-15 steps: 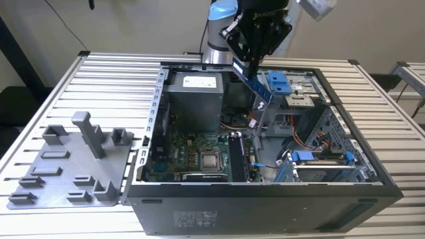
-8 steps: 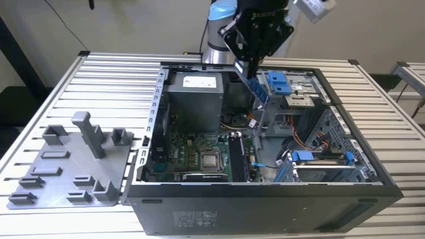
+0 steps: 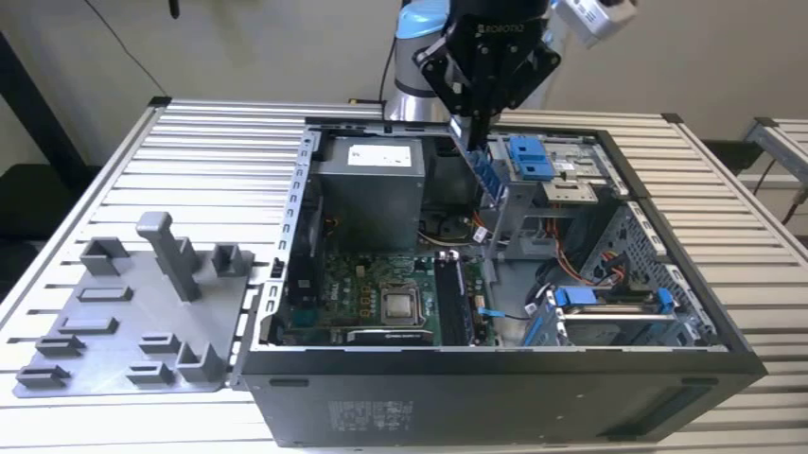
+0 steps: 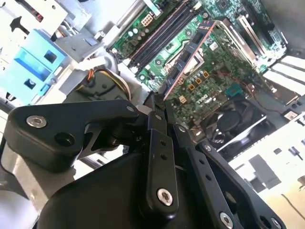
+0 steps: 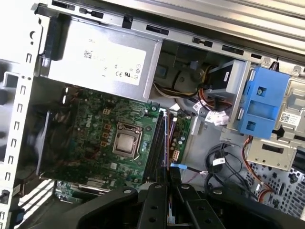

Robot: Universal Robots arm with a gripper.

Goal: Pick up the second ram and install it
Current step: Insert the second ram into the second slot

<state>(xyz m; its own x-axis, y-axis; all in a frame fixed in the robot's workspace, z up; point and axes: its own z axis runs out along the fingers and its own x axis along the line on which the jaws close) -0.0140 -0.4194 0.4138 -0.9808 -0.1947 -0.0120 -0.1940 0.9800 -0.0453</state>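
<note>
The gripper (image 3: 476,140) is closed narrow on the upper part of the second ram (image 3: 489,176). The stick therefore hangs edge-down above the open computer case (image 3: 505,397), well apart from the memory slots (image 3: 449,301) below. I judge that 1 thin, flat board needs this firm pinch.

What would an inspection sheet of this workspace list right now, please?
Surface: slatted metal table, carrying the open case.
Job's things: ram hangs on end above the case; the motherboard lies below it.
Clutter: grey fixture tray on the table, at the exterior view's left of the case.
Grippers: gripper shut on the ram, above the case.
Cables: loose leads inside the case, beside the motherboard.
Surroundings: plain wall behind the table.
</note>
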